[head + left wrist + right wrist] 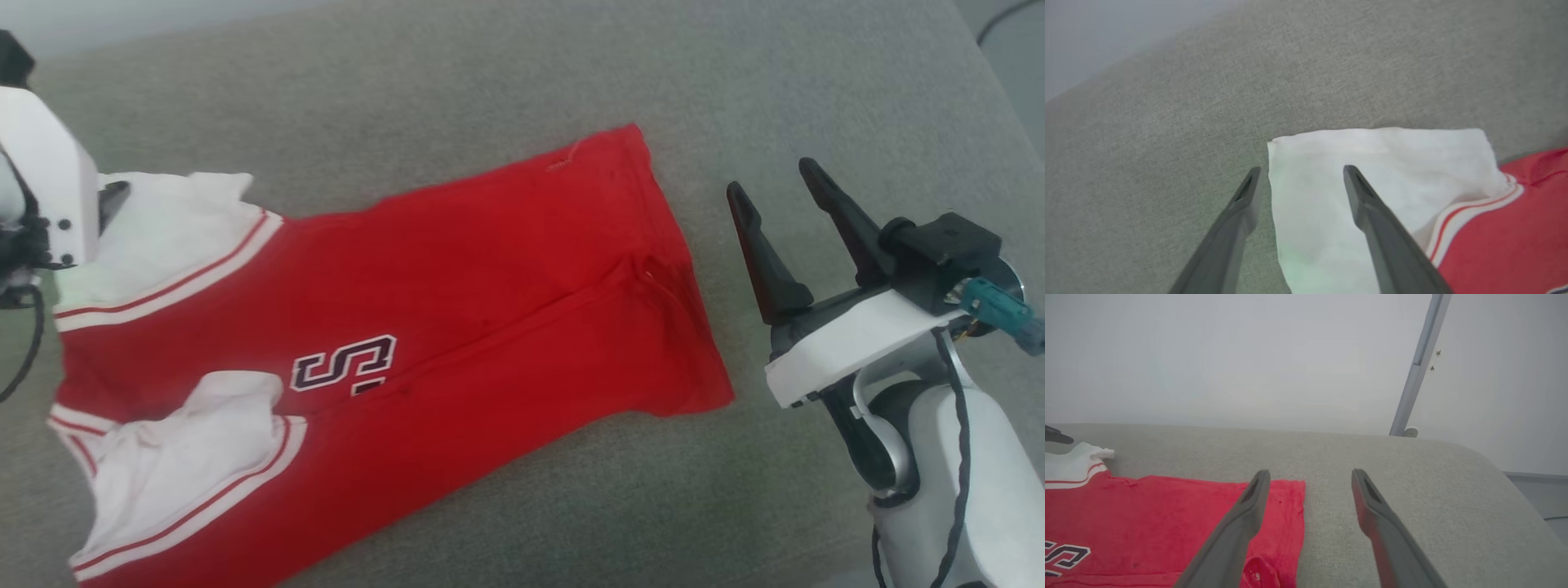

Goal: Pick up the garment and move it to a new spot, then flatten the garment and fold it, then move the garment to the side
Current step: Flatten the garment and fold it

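The garment point(457, 294), a red T-shirt with white sleeves and striped trim, lies folded lengthwise on the grey cushion, sleeves to the left, hem to the right; part of its black-and-white lettering shows. My right gripper point(771, 175) hovers open just off the hem end, holding nothing. In the right wrist view the right gripper point(1310, 473) points past the garment's point(1167, 522) hem corner. My left gripper point(1300, 169) stands open over the edge of the upper white sleeve point(1372, 179), empty. In the head view, the left arm's white housing point(45, 180) sits at the far left.
The grey fabric cushion point(490, 82) stretches bare behind and to the right of the garment. A pale wall and a slanted grey pole point(1419, 363) stand beyond the cushion's far edge. Floor with a dark cable point(1004, 20) shows at the top right.
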Controlling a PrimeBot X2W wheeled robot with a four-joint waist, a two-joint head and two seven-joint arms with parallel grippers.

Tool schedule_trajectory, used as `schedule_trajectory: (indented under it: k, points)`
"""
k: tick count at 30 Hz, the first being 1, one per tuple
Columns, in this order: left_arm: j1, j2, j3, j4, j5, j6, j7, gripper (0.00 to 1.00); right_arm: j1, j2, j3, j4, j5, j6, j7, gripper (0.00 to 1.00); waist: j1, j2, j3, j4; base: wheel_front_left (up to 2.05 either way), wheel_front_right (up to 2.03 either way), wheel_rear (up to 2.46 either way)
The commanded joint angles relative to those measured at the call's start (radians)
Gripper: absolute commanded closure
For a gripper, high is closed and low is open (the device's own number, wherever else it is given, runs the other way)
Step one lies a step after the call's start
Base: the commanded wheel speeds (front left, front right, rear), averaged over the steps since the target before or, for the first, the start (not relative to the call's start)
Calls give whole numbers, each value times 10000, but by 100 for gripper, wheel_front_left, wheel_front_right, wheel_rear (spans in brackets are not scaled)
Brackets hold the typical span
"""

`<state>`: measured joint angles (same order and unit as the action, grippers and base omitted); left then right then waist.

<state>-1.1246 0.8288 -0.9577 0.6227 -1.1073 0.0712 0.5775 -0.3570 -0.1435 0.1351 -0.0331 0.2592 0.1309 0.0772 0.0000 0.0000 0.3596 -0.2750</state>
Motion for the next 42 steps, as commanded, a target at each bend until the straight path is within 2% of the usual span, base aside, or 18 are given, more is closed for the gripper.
schedule_trajectory:
  k: [1, 7, 8, 10, 11, 12, 20, 31, 42]
  points:
    - [-134, -57, -6, 238, -23, -82, 115, 0, -118, -16, 49, 15, 53, -4, -85, 0, 0, 0, 269, -244, 0, 0, 0]
    - [-308, -246, 24, 1408, -266, -150, 561, 0, -200, -216, 357, 196, 434, -2, 249, 0, 0, 0, 603, -434, 0, 0, 0]
    - [-317, -286, -21, 1578, -263, -126, 694, 5, -196, -232, 402, 209, 545, -2, 324, 0, 0, 0, 654, -442, 0, 0, 0]
    - [-220, -420, -83, 1930, -384, -48, 982, 42, -246, -354, 524, 220, 658, -2, 502, 0, 0, 0, 735, -446, 0, 0, 0]
    - [-129, -490, -128, 2033, -444, -95, 1155, 98, -312, -366, 573, 220, 759, -2, 584, 0, 0, 0, 780, -442, 0, 0, 0]
    - [-83, -573, -138, 2150, -547, -109, 1317, 100, -385, -416, 646, 230, 853, -2, 698, 0, 0, 0, 817, -427, 0, 0, 0]
    - [-343, -1249, -226, 2499, -508, -325, 1429, 100, -1988, -970, 1176, 1029, 1649, -2, 2227, 0, 0, 0, 1102, -26, 0, 0, 0]
    - [-1054, -1976, -278, 2745, -312, -474, 1235, 100, -5097, -1126, 2379, 4375, 2461, -2, 4373, 0, 0, 0, 1420, 612, 0, 0, 0]
    - [-1302, -2418, -344, 3048, -268, -650, 1001, 100, -6370, -946, 3483, 6837, 3031, -2, 5934, 0, 0, 0, 1520, 925, 0, 0, 0]
